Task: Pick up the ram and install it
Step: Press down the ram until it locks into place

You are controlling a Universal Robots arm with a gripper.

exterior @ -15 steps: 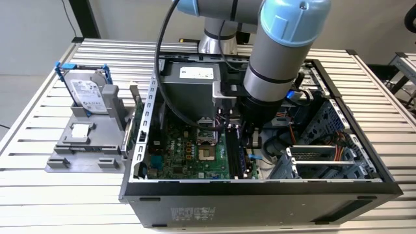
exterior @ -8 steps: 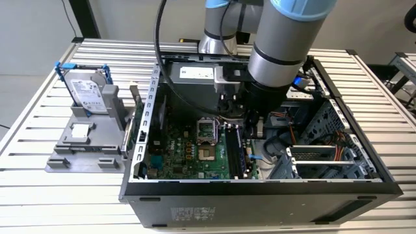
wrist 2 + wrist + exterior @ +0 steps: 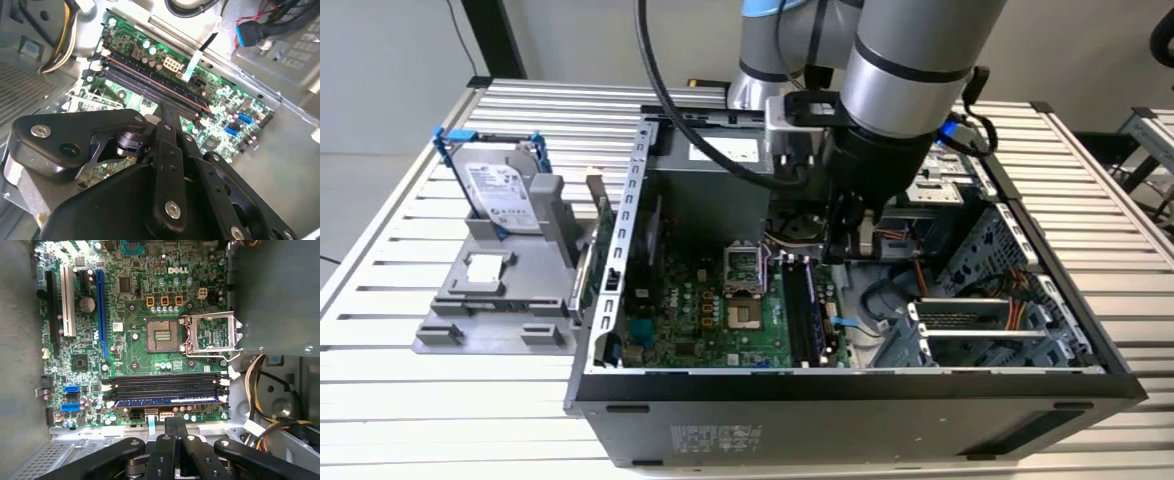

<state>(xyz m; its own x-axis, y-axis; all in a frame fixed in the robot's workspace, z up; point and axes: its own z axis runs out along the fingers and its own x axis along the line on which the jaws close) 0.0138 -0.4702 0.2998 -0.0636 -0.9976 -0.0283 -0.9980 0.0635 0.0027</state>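
1. Already you can see the ram (image 3: 165, 402) lying in one of the motherboard's memory slots (image 3: 165, 385), the slot nearest the board's edge; in the first wrist view it shows as a blue strip.
2. Your gripper (image 3: 175, 432) sits just off that board edge beside the stick, fingers pressed together with nothing between them.
3. Its long axis runs crosswise to the fingers, along the slots.
4. Beyond the slots you find the processor socket (image 3: 165, 335) with its metal frame (image 3: 210, 335) swung open.
5. Watch the yellow cable bundle (image 3: 250, 385) beside the slot ends; the hard drive (image 3: 500, 190) stands outside the case.
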